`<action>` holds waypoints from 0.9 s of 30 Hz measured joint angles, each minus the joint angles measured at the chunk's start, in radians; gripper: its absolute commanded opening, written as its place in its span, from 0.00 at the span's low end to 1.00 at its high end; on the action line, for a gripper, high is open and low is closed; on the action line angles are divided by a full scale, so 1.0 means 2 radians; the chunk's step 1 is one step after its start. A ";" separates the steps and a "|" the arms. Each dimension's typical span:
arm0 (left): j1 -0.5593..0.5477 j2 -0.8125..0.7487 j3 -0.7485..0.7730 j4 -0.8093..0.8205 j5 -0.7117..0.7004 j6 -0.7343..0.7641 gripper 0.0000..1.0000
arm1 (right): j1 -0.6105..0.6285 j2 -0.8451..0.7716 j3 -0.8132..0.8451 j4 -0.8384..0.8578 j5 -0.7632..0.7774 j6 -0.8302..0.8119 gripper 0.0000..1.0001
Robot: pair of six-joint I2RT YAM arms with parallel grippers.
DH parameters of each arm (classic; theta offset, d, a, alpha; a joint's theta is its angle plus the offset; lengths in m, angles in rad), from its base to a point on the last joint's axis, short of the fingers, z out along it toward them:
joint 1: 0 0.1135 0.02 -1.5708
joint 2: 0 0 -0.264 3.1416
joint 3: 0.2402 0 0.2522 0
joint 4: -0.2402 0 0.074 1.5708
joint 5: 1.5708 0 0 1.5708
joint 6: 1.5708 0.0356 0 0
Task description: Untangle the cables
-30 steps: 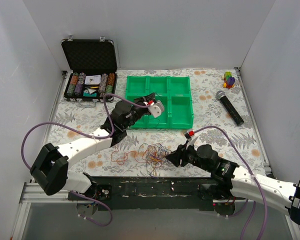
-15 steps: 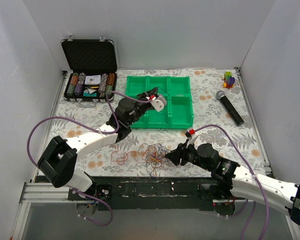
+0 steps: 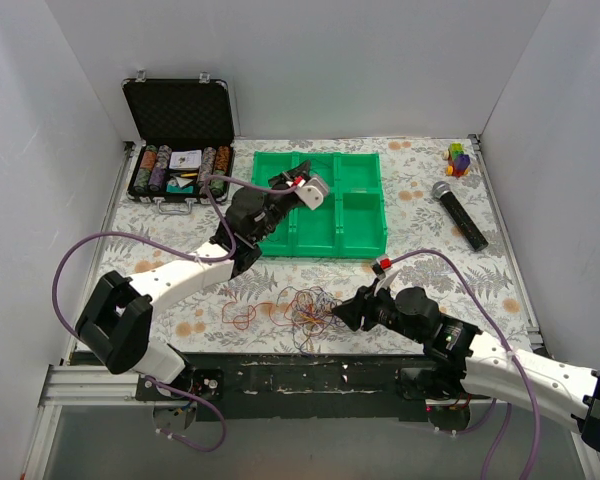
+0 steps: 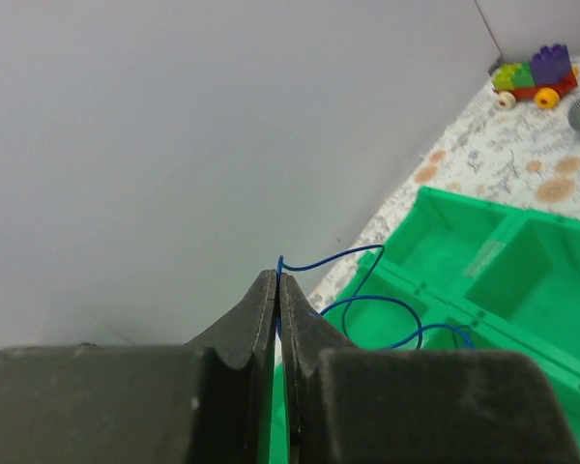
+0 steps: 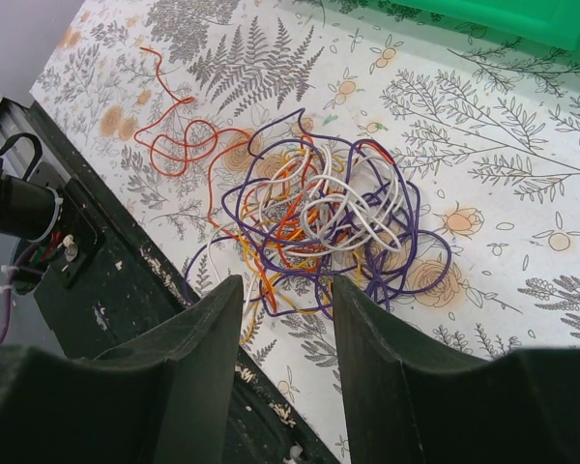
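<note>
Upper middle of the top view: left gripper (image 4: 277, 282), pinching a blue cable (image 4: 372, 299), has shifted deeper over the green tray (image 3: 360, 247), so one strand is out; right gripper (image 5: 285, 300) stays spread by the tangle (image 5: 329, 217).

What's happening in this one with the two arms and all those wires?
The left gripper is shut on a thin blue cable, holding it over the green tray. The right gripper is open, poised just above the tangle of cables lying on the table, not gripping any of them.

robot lab: white-walled test enclosure (image 3: 360, 60)
</note>
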 measured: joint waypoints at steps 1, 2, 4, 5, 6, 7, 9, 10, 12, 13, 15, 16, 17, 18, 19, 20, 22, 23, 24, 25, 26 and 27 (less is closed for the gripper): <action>0.000 0.000 -0.006 -0.003 0.001 -0.002 0.00 | 0.000 0.000 0.001 -0.002 0.002 0.000 0.50; 0.000 0.000 -0.013 -0.006 0.001 -0.004 0.00 | 0.000 0.000 0.002 -0.003 0.004 0.000 0.50; 0.000 0.000 -0.028 -0.014 0.002 -0.006 0.00 | 0.000 0.001 0.006 -0.007 0.007 0.000 0.50; 0.000 0.001 -0.034 -0.018 0.002 -0.006 0.00 | 0.000 0.002 0.009 -0.010 0.008 0.000 0.50; 0.000 0.003 -0.038 -0.021 0.002 -0.006 0.00 | 0.000 0.003 0.012 -0.011 0.009 0.000 0.50; 0.000 0.006 -0.040 -0.024 0.002 -0.006 0.00 | 0.000 0.004 0.015 -0.011 0.009 0.000 0.50; 0.000 0.016 -0.040 -0.026 0.002 -0.006 0.00 | 0.000 0.004 0.018 -0.012 0.011 0.001 0.50; 0.000 0.022 -0.040 -0.027 0.002 -0.006 0.00 | 0.000 0.004 0.018 -0.012 0.011 0.001 0.50; 0.000 0.035 -0.040 -0.032 0.005 -0.007 0.00 | 0.000 0.004 0.019 -0.013 0.011 0.003 0.50; 0.000 0.041 -0.039 -0.037 0.007 -0.009 0.00 | 0.000 0.004 0.019 -0.014 0.012 0.004 0.50; 0.000 0.056 -0.033 -0.049 0.013 -0.013 0.00 | 0.000 0.004 0.019 -0.014 0.015 0.006 0.50; 0.000 0.064 -0.030 -0.056 0.016 -0.014 0.00 | 0.000 0.004 0.019 -0.014 0.016 0.007 0.50; 0.000 0.069 -0.027 -0.063 0.019 -0.016 0.00 | 0.000 0.004 0.021 -0.016 0.018 0.008 0.50; 0.000 0.073 -0.026 -0.069 0.022 -0.018 0.00 | 0.000 0.004 0.023 -0.018 0.019 0.008 0.50; 0.000 0.075 -0.026 -0.076 0.026 -0.019 0.00 | 0.000 0.004 0.025 -0.020 0.021 0.008 0.50; 0.000 0.076 -0.026 -0.083 0.030 -0.020 0.00 | 0.000 0.004 0.028 -0.021 0.022 0.008 0.51; 0.000 0.077 -0.025 -0.100 0.039 -0.021 0.12 | 0.000 0.004 0.034 -0.026 0.027 0.007 0.52; 0.000 0.077 -0.023 -0.109 0.044 -0.022 0.26 | 0.000 0.004 0.038 -0.027 0.030 0.007 0.52; 0.000 0.077 -0.019 -0.118 0.047 -0.022 0.39 | 0.000 0.005 0.041 -0.027 0.033 0.006 0.53; 0.000 0.077 -0.016 -0.125 0.049 -0.020 0.52 | -0.001 0.005 0.044 -0.028 0.035 0.005 0.52; 0.000 0.078 -0.007 -0.139 0.052 -0.024 0.58 | -0.002 0.008 0.051 -0.030 0.039 0.004 0.53; 0.000 0.079 0.000 -0.148 0.053 -0.021 0.64 | -0.004 0.012 0.055 -0.032 0.043 0.002 0.52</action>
